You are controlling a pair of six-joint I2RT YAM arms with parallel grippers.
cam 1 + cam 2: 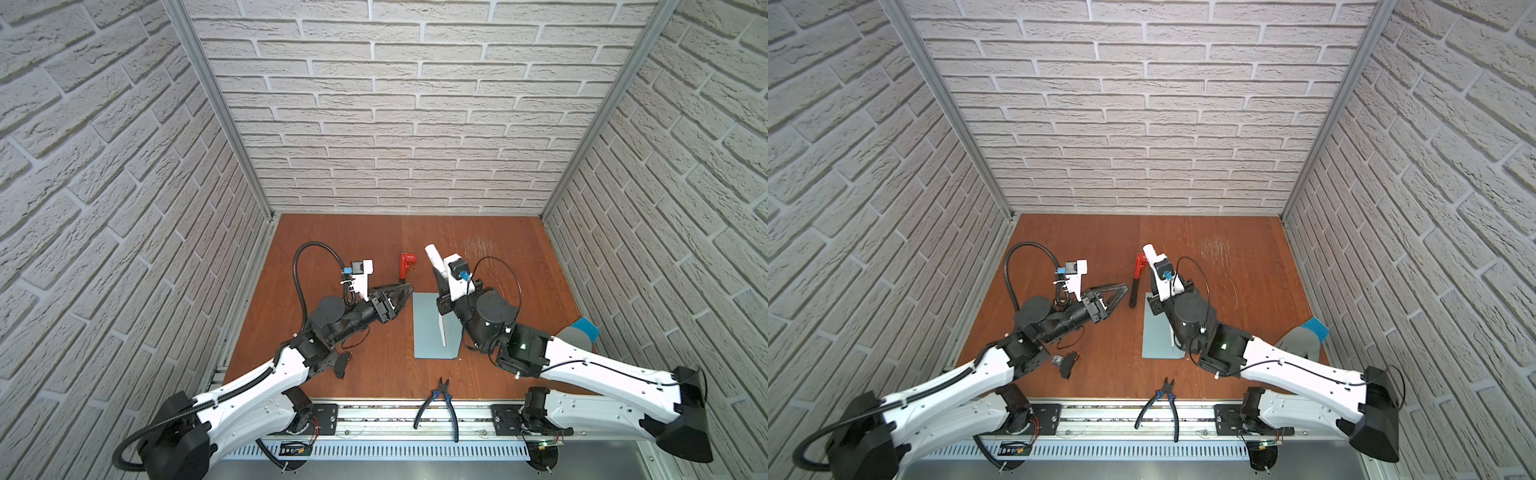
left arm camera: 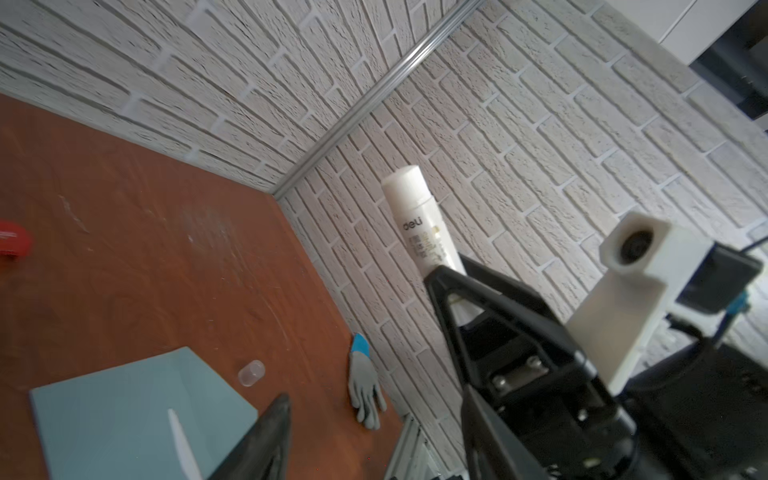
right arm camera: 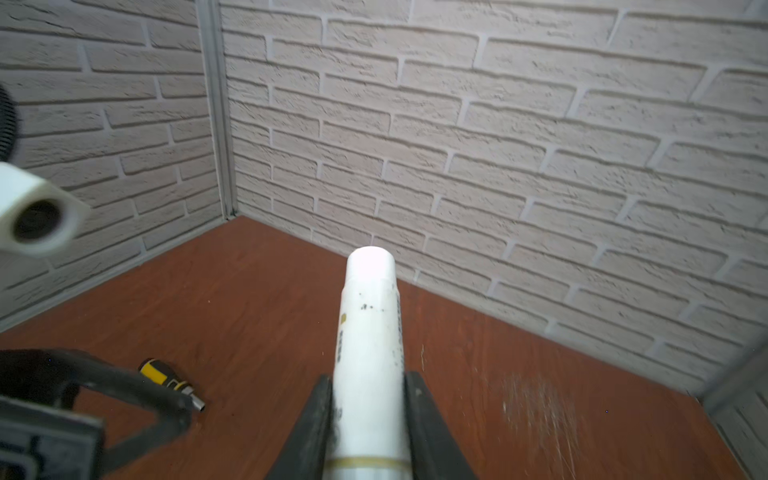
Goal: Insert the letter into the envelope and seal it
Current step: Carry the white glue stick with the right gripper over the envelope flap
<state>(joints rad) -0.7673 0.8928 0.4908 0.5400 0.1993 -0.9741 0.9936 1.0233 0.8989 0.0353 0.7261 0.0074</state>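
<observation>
Blue-grey envelope flat on brown worktop, right gripper over its far edge holding white glue stick, red tool just left, pliers near front edge, grey glove at right

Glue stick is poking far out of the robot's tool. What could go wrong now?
1. The right tool pinches the glue stick near its bottom end, so pressing the far tip down might tilt it or make it slip.
2. Nothing seems to pin the envelope, so rubbing glue on it could slide it.
3. The small clear cap lies loose beside the envelope and might get knocked away.
</observation>
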